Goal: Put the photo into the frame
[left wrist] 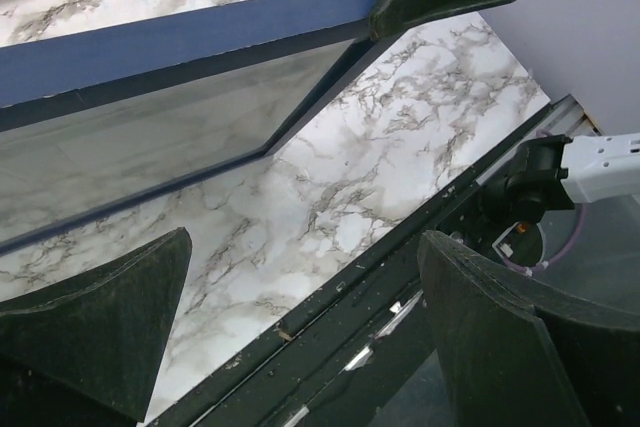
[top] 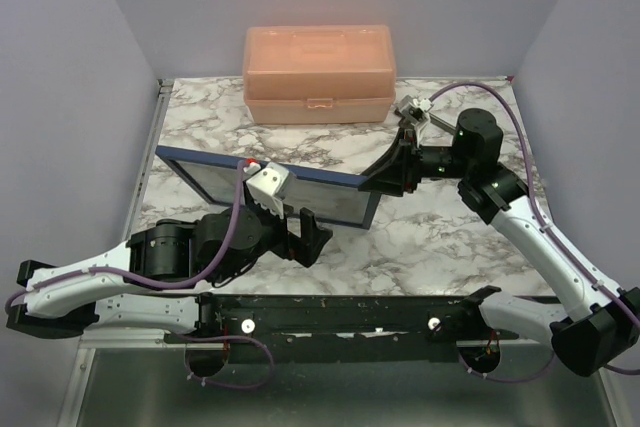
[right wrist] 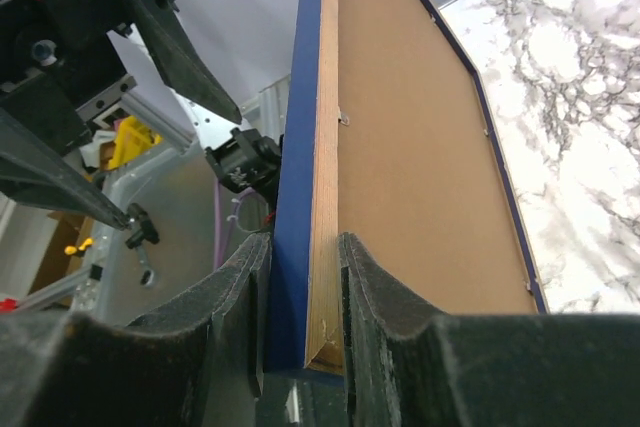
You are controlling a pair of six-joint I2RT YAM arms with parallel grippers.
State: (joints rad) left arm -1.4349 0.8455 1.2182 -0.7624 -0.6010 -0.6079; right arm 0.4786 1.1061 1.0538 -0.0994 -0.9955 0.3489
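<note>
My right gripper (right wrist: 300,247) is black. The frame (right wrist: 308,97) has a navy blue front, a pale tan wooden edge and a plain brown back. The table (top: 440,237) is white marble with grey veins. The box (top: 318,72) at twelve o'clock is peach. My left arm (top: 90,287) and right arm (top: 540,237) are white, the cable (top: 490,87) is purple, the walls (top: 60,97) pale lilac.

We see a peach plastic box (top: 318,74) at the far edge of the marble-patterned table (top: 450,247), lid closed, a small latch on its near side; pale violet-grey walls (top: 60,77) stand on three sides; a black rail (top: 340,309), flecked with white, runs along the near edge; the right wrist view gives us a plain brown backing board (right wrist: 410,147) with small metal tabs at its edges.
</note>
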